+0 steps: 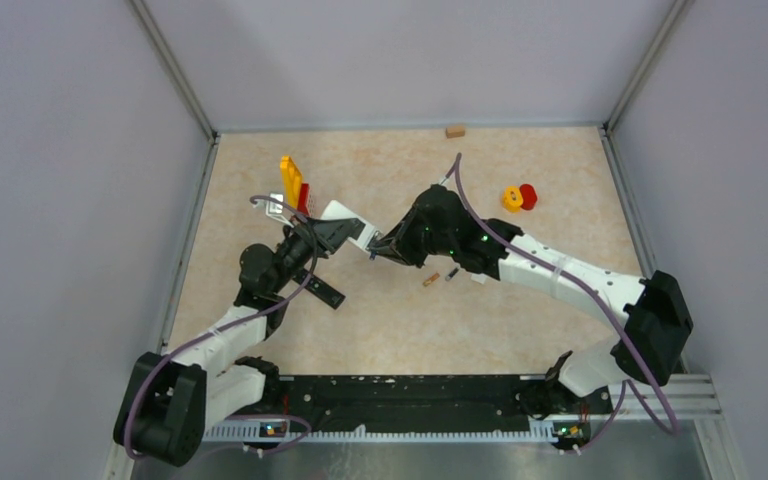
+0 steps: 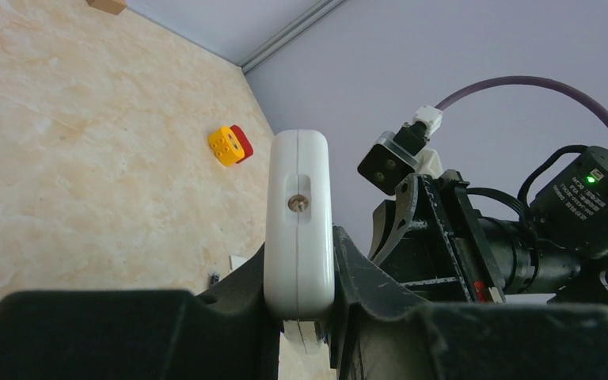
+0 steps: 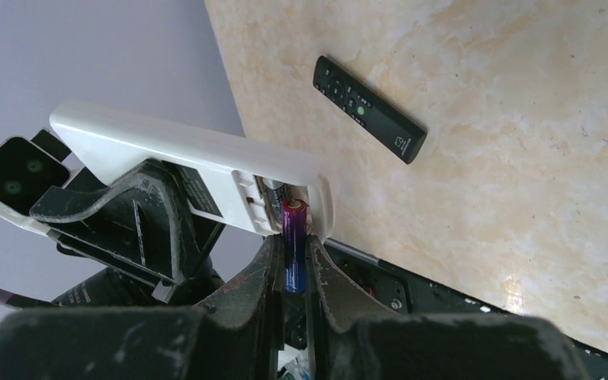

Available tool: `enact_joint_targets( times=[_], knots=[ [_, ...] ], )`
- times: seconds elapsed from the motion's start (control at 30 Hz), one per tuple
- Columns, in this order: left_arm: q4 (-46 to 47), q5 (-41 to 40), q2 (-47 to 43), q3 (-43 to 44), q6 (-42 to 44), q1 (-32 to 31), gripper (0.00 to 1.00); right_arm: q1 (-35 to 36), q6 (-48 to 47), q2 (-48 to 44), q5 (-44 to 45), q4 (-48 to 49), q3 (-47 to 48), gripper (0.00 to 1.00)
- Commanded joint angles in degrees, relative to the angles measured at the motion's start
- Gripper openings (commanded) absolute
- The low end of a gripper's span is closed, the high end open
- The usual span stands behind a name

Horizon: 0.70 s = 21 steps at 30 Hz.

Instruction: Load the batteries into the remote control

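My left gripper (image 1: 332, 234) is shut on a white remote (image 2: 299, 229) and holds it above the table. The remote's open battery bay (image 3: 279, 199) faces my right gripper (image 3: 291, 255). That gripper is shut on a purple-blue battery (image 3: 294, 245), whose upper end sits at the mouth of the bay. In the top view the right gripper (image 1: 380, 247) meets the remote (image 1: 345, 222) near the table's middle. An orange battery (image 1: 430, 281) and a dark battery (image 1: 451, 274) lie loose on the table under the right arm.
A black remote (image 1: 325, 294) lies on the table by the left arm; it also shows in the right wrist view (image 3: 368, 108). A small white piece (image 1: 478, 279) lies beside the loose batteries. Yellow and red blocks (image 1: 292, 185), a yellow-red brick (image 1: 518, 197) and a wooden block (image 1: 455, 130) sit toward the back.
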Motion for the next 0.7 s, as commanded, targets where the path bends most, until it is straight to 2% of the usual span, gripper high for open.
enact_joint_targets(
  times=[0.0, 0.27, 0.4, 0.67],
  knots=[
    [3.3, 0.7, -2.0, 0.0, 0.7, 0.2, 0.0, -0.9, 2.1, -0.2, -1.1, 2.2, 0.2, 0.0],
    [3.4, 1.0, -1.7, 0.3, -0.5, 0.2, 0.0, -2.2, 3.6, -0.4, -1.5, 2.8, -0.9, 0.01],
    [4.0, 2.1, -1.0, 1.0, -1.3, 0.2, 0.0, -2.9, 4.4, -0.1, -2.8, 4.2, -1.6, 0.08],
    [4.0, 1.8, -0.8, 0.9, -1.6, 0.2, 0.0, -3.4, 5.1, 0.7, -5.3, 6.3, -2.6, 0.17]
  ],
)
